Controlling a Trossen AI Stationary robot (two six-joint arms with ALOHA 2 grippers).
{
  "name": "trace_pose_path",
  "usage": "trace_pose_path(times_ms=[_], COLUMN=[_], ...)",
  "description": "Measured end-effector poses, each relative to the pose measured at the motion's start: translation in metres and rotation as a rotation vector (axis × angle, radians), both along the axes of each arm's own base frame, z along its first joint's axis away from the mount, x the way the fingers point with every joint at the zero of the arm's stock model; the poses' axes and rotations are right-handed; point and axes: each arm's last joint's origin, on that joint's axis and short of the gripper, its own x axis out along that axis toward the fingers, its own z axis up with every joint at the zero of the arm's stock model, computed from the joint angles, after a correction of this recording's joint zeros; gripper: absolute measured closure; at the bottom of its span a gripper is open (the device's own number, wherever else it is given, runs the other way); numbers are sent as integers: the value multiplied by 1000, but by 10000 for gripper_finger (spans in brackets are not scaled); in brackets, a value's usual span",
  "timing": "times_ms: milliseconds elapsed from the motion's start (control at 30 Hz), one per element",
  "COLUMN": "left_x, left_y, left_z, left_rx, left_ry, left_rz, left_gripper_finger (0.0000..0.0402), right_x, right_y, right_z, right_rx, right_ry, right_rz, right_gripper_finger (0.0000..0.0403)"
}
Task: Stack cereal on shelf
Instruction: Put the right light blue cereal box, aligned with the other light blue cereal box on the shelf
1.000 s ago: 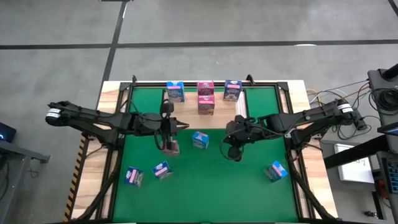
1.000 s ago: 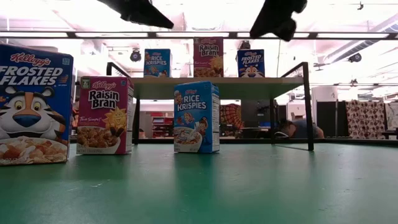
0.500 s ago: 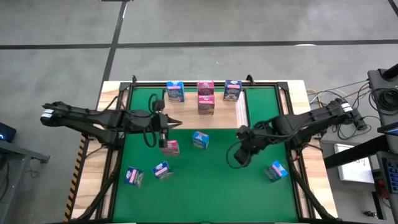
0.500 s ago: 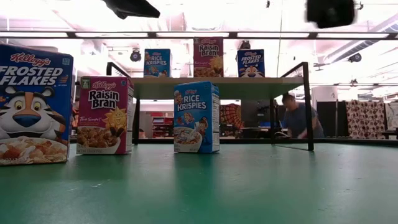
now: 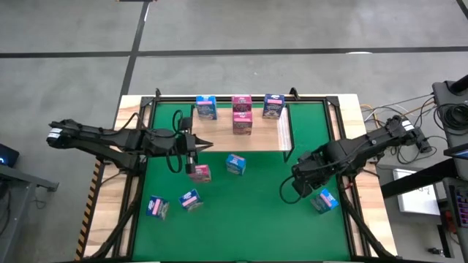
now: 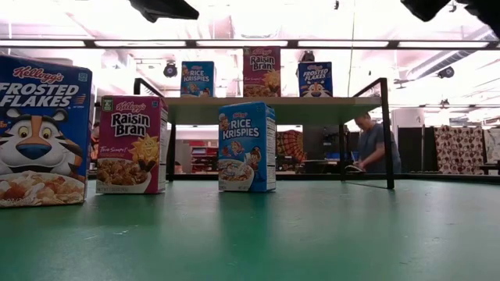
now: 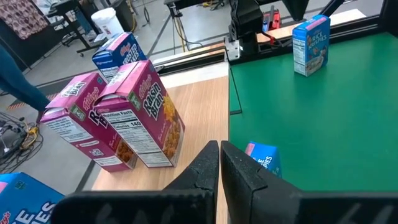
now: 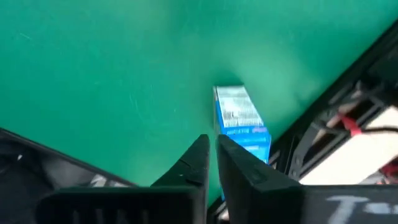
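The right hand [image 5: 295, 191], fingers closed and empty, hangs at the high view's lower right, nearest the light blue cardboard cereal box [image 5: 323, 200] just right of it.

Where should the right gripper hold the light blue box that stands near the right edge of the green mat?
Probably from above, on the two wide faces of the light blue box. It stands upright and alone on the green mat, so nothing blocks either face. The right gripper, fingers nearly shut, hovers just beside it.
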Motion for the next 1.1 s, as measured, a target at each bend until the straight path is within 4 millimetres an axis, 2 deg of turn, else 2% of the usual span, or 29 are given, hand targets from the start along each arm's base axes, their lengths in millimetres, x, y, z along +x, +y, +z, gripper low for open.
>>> trace_pose_path(times_ms=[133, 400, 567, 767, 1100], left_x=[0, 0, 0, 0, 0], left_y=[0, 0, 0, 0, 0], left_z=[0, 0, 0, 0, 0], left_rx=[6, 9, 9, 9, 9], left_ry=[1, 5, 4, 2, 2], left_rz=[-2, -3, -4, -4, -4], left_gripper_finger=[401, 401, 401, 401, 401], right_x=[-3, -21, -35, -41, -47], right_y=[8, 35, 51, 63, 59], right_z=[-2, -10, -23, -34, -57], right_rx=[34, 10, -41, -60, -127], right_ry=[42, 114, 150, 112, 159], right_rz=[-34, -46, -16, 19, 48], right_gripper_finger=[326, 187, 132, 106, 119])
